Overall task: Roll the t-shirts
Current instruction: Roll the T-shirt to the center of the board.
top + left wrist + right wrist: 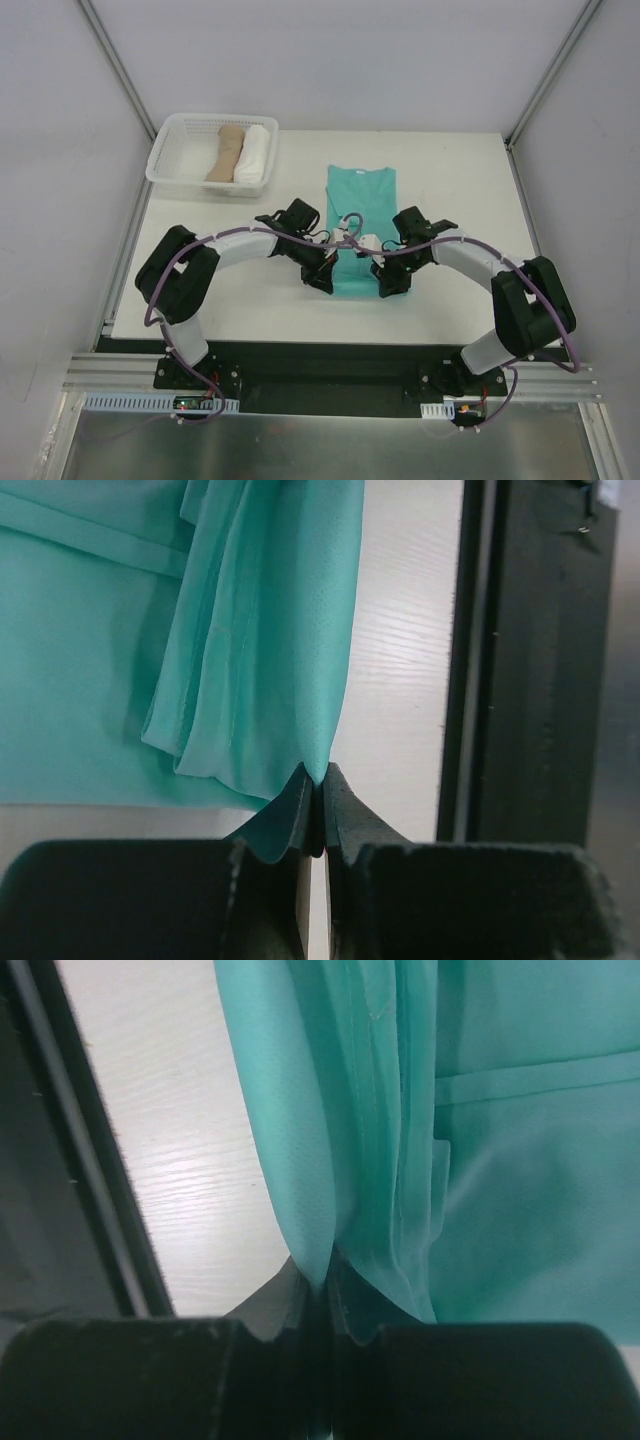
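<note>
A teal-green t-shirt (360,215) lies folded into a long strip on the white table, collar end away from the arms. My left gripper (325,280) is at its near left corner, shut on a pinch of the cloth (270,680), which hangs in folds above the jaws. My right gripper (388,285) is at the near right corner, shut on the cloth edge (330,1140) in the same way. In both wrist views the fabric (520,1180) rises from between the closed fingertips.
A white basket (175,160) at the far left of the table holds a tan roll (226,152) and a white roll (254,152). The table's near edge and a black rail (540,680) run just on the near side of both grippers.
</note>
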